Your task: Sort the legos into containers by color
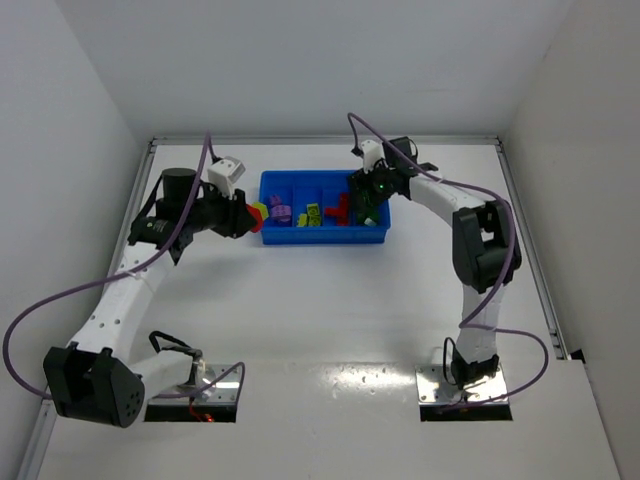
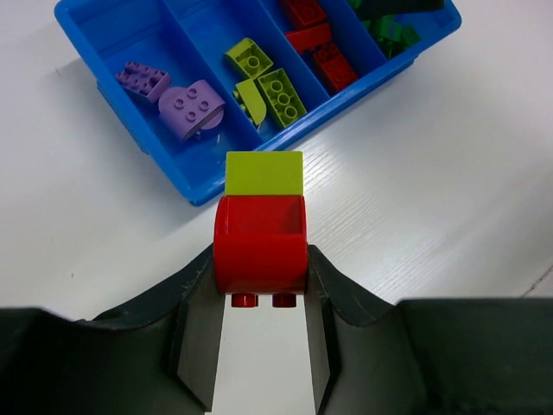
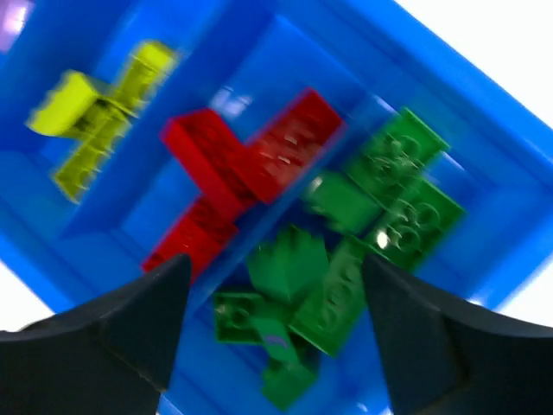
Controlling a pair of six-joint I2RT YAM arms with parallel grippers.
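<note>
The blue tray with four compartments stands at the back middle of the table. My left gripper is shut on a stack of a red brick and a yellow-green brick, held just left of the tray; the stack also shows in the top view. Purple bricks, yellow-green bricks and red bricks lie in their compartments. My right gripper is open and empty above the green bricks in the right end compartment; it also shows in the top view.
White walls enclose the table on three sides. The red bricks and yellow-green bricks lie in compartments beside the green ones.
</note>
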